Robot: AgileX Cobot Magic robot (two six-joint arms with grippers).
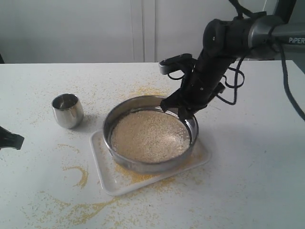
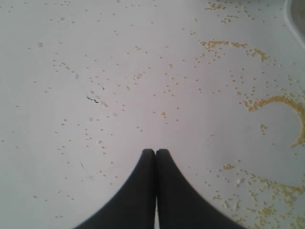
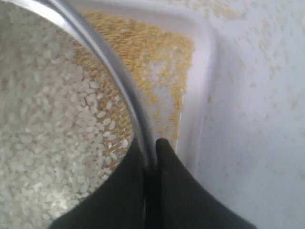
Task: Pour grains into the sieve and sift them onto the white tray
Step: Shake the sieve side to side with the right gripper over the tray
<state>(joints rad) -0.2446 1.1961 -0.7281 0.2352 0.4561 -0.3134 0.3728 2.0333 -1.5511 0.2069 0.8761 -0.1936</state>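
Observation:
The round steel sieve [image 1: 143, 164] sits over the white tray [image 1: 107, 179], filled with beige grains [image 1: 150, 136]. My right gripper [image 1: 180, 110] is shut on the sieve's far right rim [image 3: 102, 62], one finger inside and one outside. In the right wrist view whitish kernels [image 3: 43, 143] lie on the mesh, and fine yellow meal [image 3: 152, 62] covers the tray [image 3: 202, 71] beside the sieve. My left gripper [image 2: 156, 151] is shut and empty above bare tabletop; its tip [image 1: 12, 139] shows at the far left edge of the exterior view.
A small steel cup [image 1: 67, 110] stands upright left of the sieve. Yellow meal is scattered over the white table [image 1: 248, 191], thickest in front of the tray [image 1: 78, 174] and in curved trails [image 2: 281, 102] near my left gripper.

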